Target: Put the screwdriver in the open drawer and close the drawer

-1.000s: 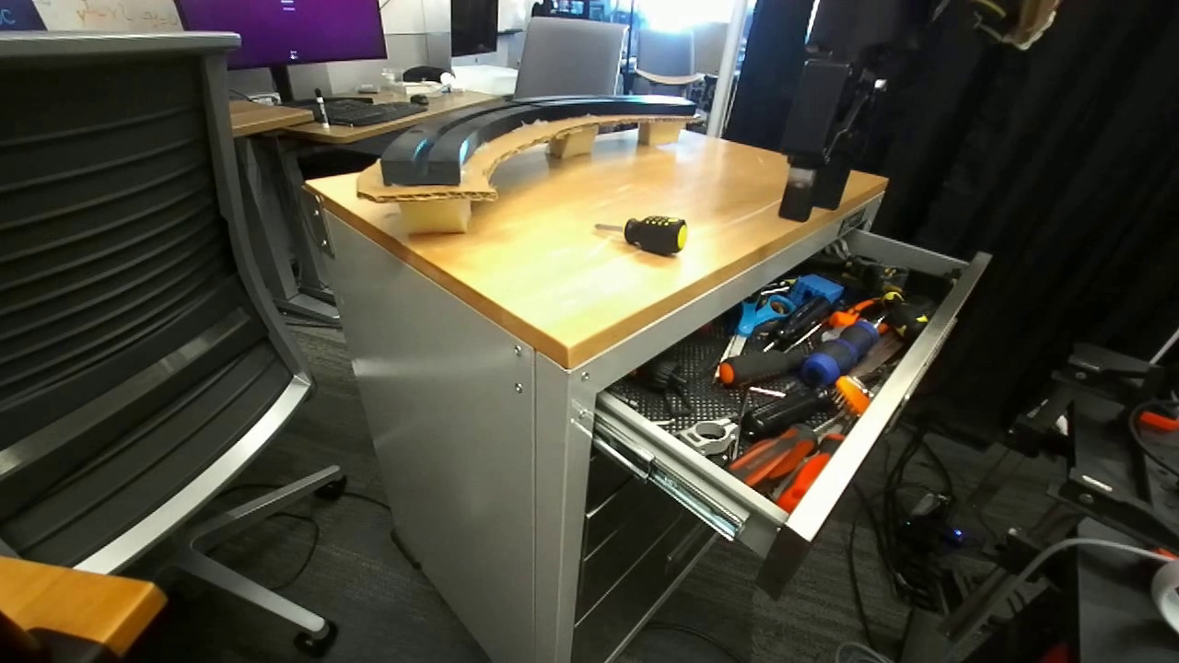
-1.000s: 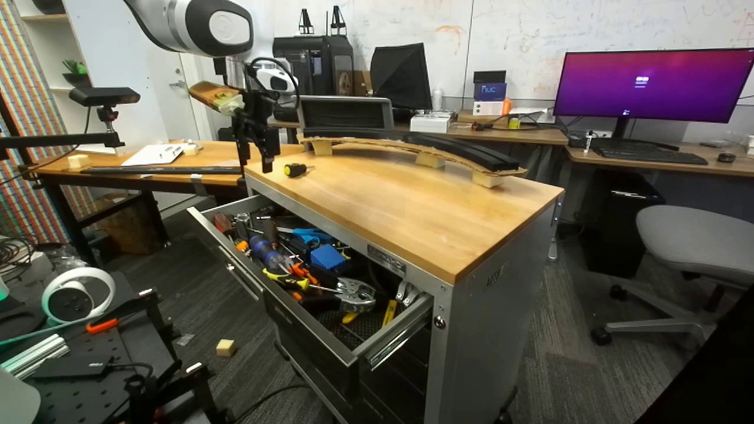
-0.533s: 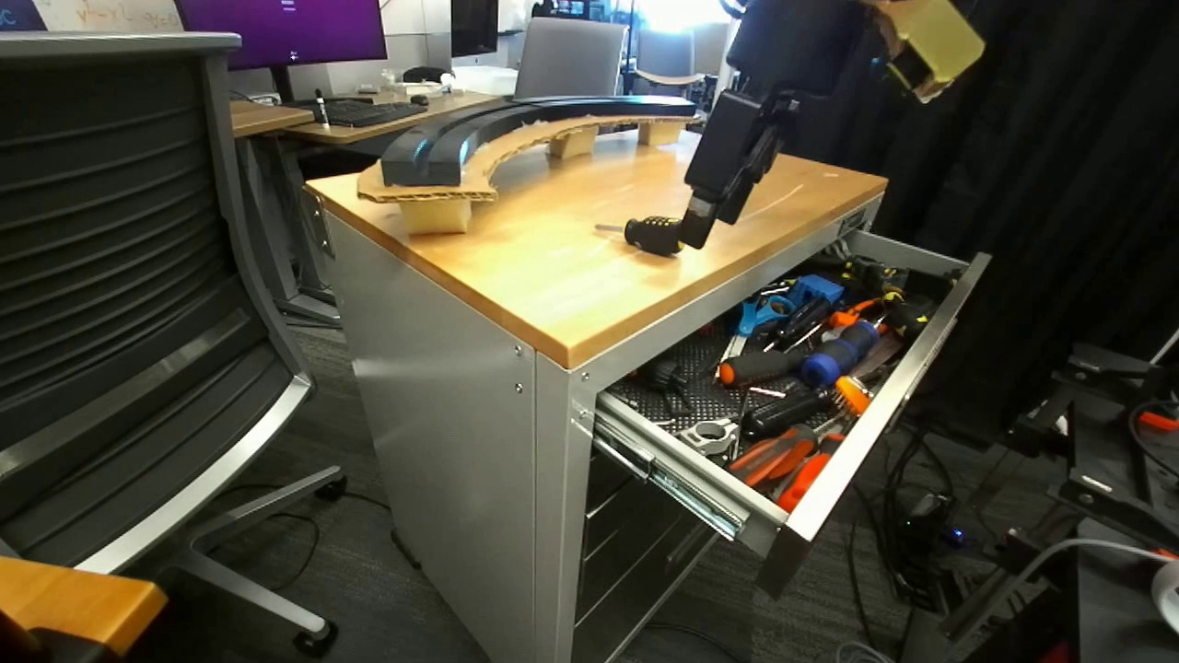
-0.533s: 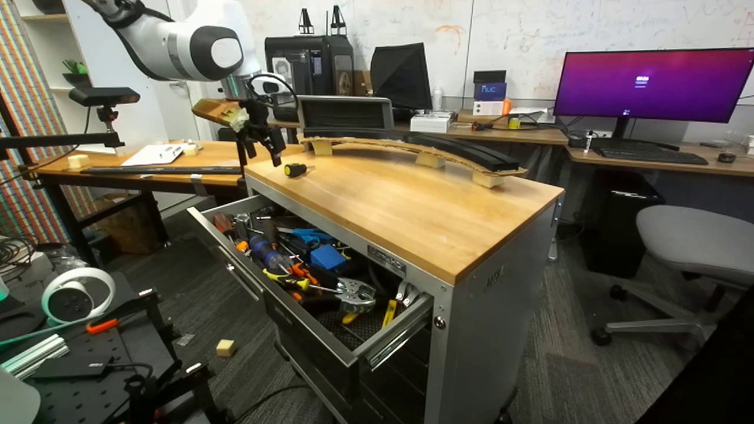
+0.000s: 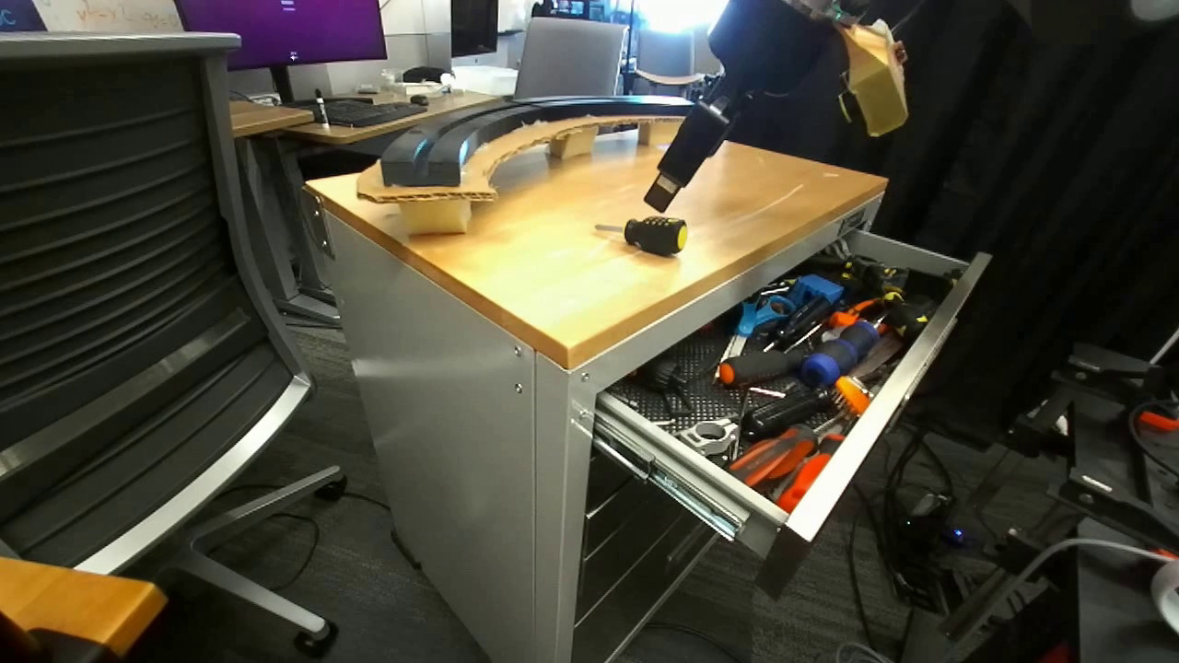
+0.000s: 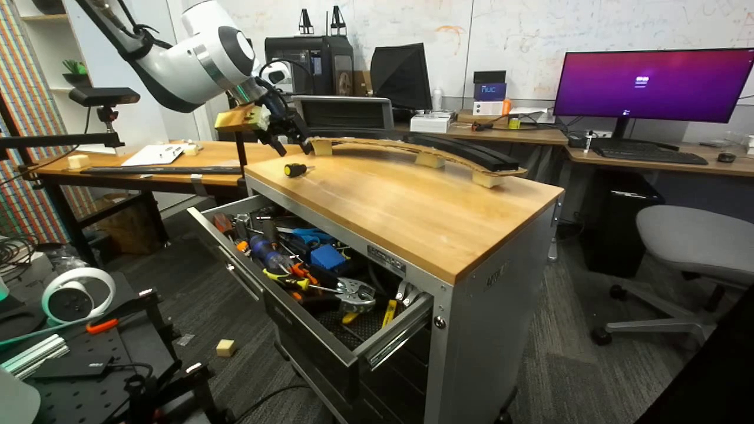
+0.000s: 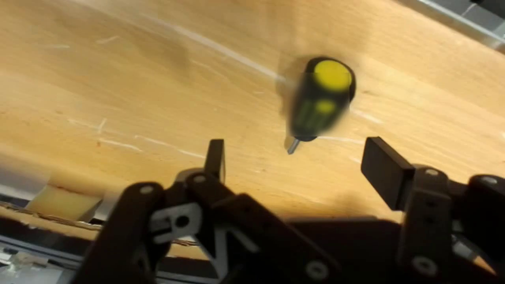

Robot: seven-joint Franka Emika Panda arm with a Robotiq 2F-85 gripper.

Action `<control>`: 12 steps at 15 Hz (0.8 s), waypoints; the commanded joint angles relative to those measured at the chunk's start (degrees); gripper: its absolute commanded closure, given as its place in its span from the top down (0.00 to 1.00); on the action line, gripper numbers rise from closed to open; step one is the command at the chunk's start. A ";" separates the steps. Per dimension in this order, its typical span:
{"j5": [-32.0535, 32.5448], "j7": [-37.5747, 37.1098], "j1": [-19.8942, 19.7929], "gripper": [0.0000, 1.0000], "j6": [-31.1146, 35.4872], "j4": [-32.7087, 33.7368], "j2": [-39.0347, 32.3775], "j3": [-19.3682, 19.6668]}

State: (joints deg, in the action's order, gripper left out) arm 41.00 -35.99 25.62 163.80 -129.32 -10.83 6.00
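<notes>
One screwdriver [image 5: 656, 236] on one worktop [image 5: 553, 285] — one tool [image 7: 295, 163] near, two fingers [image 7: 384, 173] spread apart — one drawer [image 5: 886, 398] extended.

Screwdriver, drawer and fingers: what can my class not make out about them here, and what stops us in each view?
Screwdriver: the marks on its handle are blurred in the wrist view.
Bit: its tip is too small in all three views to tell the shape.
Drawer: rear hidden by the cabinet, floor partly by tools, in both exterior views.
Fingers: only one shows in an exterior view; the other seems hidden behind it.
</notes>
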 commanded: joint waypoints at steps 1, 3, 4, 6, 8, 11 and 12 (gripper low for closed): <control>8.05 -8.64 1.94 0.58 0.37 0.92 -1.84 2.69; -5.71 -0.41 -0.92 0.89 -2.08 -1.19 -3.17 -2.31; -10.02 0.96 -3.85 0.93 -2.43 -1.59 -3.85 -6.45; -19.68 6.26 -4.70 1.00 -3.01 -0.40 -5.00 -9.46; -23.49 7.95 -5.04 1.00 -3.56 0.55 -5.93 -10.41; -24.24 8.15 -4.35 1.00 -3.09 0.94 -6.00 -9.21; -23.78 7.68 -4.05 1.00 -2.74 1.10 -6.10 -8.83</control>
State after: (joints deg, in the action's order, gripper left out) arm 18.23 -28.93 21.44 160.73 -129.77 -15.59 -2.98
